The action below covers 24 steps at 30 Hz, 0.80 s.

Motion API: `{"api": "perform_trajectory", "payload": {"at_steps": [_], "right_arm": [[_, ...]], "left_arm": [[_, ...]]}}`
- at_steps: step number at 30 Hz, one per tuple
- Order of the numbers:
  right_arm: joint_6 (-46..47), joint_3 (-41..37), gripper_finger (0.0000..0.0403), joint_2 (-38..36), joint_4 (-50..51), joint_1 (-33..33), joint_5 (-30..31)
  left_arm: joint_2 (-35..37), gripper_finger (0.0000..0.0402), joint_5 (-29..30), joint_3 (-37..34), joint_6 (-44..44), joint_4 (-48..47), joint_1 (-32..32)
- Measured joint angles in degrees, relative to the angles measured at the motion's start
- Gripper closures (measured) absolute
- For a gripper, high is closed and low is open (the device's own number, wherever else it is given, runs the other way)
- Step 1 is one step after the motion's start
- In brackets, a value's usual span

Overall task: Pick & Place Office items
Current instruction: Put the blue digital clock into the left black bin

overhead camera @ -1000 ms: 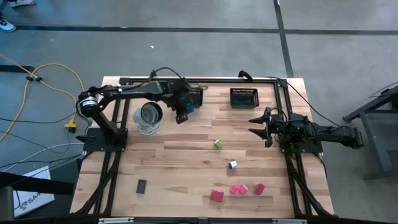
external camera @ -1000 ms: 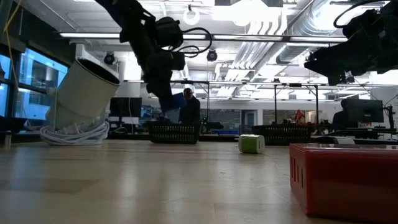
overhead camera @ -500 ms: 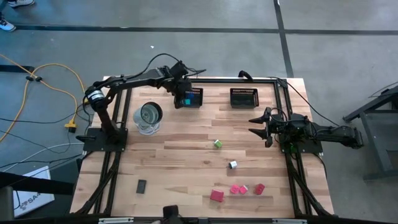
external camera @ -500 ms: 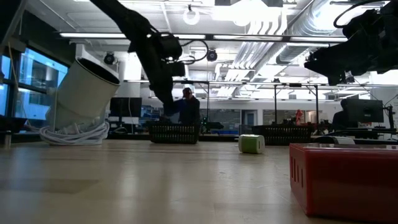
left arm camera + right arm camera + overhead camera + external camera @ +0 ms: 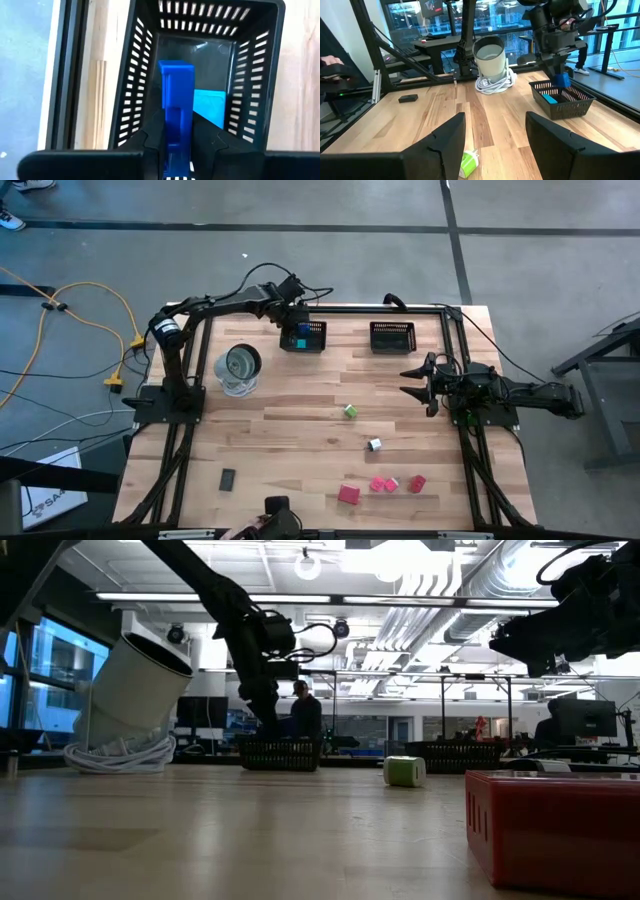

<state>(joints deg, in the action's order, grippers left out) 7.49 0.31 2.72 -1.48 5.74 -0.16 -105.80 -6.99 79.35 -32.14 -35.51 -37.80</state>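
My left hand point(image 5: 177, 142) pinches a blue piece point(image 5: 176, 100) over the left basket point(image 5: 303, 337), where a teal piece point(image 5: 209, 106) already lies. Right hand point(image 5: 412, 379), spread, waits beside the right basket point(image 5: 392, 337). Green point(image 5: 350, 411), white point(image 5: 374, 445), black point(image 5: 228, 478) and pink pieces point(image 5: 383, 484) remain on the surface point(image 5: 290, 430).

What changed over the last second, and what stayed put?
The left gripper, still shut on the blue block, carried it from beside the white cup to above the left mesh basket. The right gripper, open, and the loose blocks stayed put.
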Motion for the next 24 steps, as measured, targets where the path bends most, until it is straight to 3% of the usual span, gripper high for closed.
{"api": "perform_trajectory", "payload": {"at_steps": [24], "right_arm": [[0.0,0.0,0.0208,0.0,0.0,0.0,0.0]], "left_arm": [[-3.0,0.0346,1.9,0.0,-3.5,-0.7,-2.0]]}}
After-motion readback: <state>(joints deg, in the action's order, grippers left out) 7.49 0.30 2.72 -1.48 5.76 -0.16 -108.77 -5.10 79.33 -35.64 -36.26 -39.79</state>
